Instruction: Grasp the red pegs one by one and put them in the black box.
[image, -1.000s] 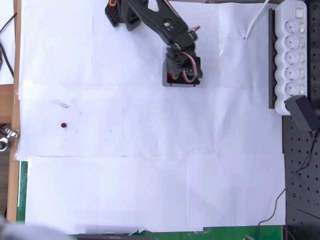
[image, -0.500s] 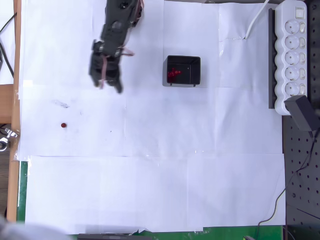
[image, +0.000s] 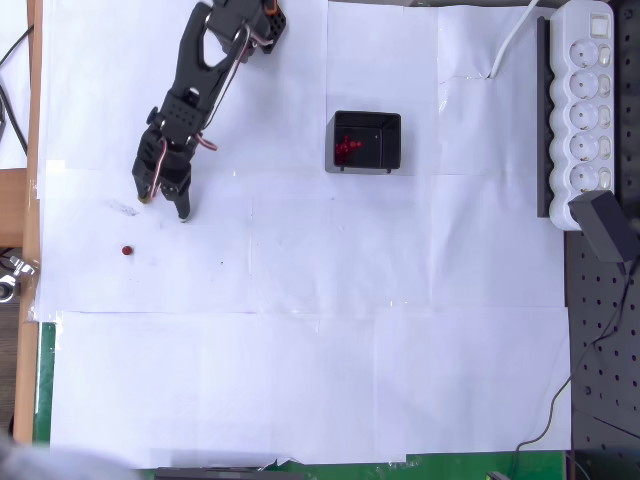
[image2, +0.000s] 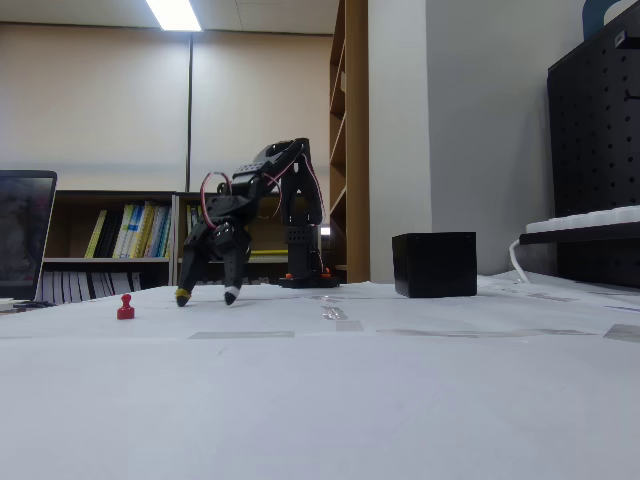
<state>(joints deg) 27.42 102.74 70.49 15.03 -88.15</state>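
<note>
One red peg (image: 127, 250) (image2: 125, 308) stands alone on the white paper at the left. The black box (image: 367, 142) (image2: 434, 264) sits toward the back, with several red pegs (image: 347, 148) lying inside it in the overhead view. My black gripper (image: 164, 206) (image2: 206, 296) hangs open just above the paper, fingertips spread and pointing down, with nothing between them. It is a short way behind and to the right of the lone peg, not touching it, and far left of the box.
A white power strip (image: 585, 105) lies along the right edge, with a black adapter (image: 606, 226) and a black pegboard (image: 605, 370) below it. The arm's base (image: 243, 22) stands at the back. A wooden table edge (image: 30, 160) runs down the left.
The arm left the box, where it stood a second ago, and swung left across the paper. It has since come down and nearer to the lone peg, fingers open.
</note>
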